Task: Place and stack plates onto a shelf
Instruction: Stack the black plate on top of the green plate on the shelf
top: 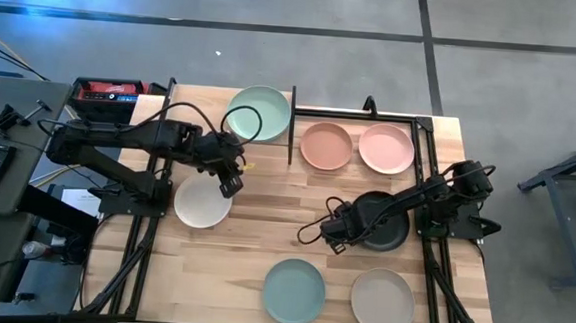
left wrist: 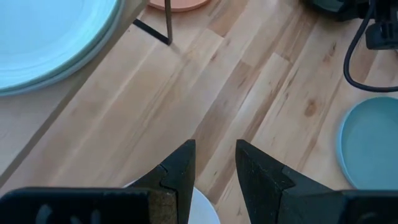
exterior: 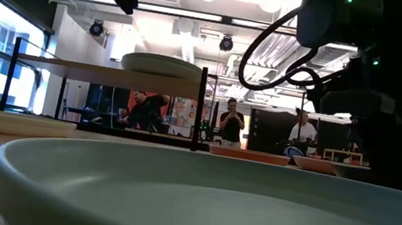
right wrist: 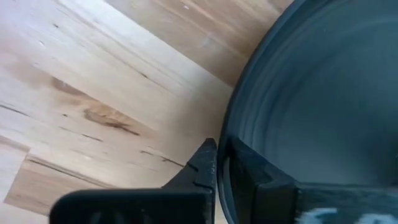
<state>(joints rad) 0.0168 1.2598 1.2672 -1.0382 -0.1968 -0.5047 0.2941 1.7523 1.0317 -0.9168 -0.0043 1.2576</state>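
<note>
The shelf (exterior: 95,71) stands at the table's far left and carries a pale green plate (top: 259,113). To its right, on the table, lie a salmon plate (top: 326,146) and a pink plate (top: 386,148). A white plate (top: 202,203) lies at the left, and my left gripper (left wrist: 216,163) hangs open above its far right edge, well clear of it. At the right, my right gripper (top: 336,235) is shut on a black plate (top: 389,231). A pale blue plate (top: 294,291) and a beige plate (top: 382,301) lie near the front edge. My right gripper pinches the black plate's rim (right wrist: 231,127) on the side toward the table's left. One finger (right wrist: 202,169) is outside the rim and the other (right wrist: 252,171) is inside the dish. The fingers point straight down. The plate lies level; whether it is off the table I cannot tell.
Black metal frame posts (top: 291,122) stand beside the shelf and along the table's sides. Bare wood (top: 275,211) lies open in the middle between the two arms. Beyond the far edge, people (exterior: 232,123) stand in the room.
</note>
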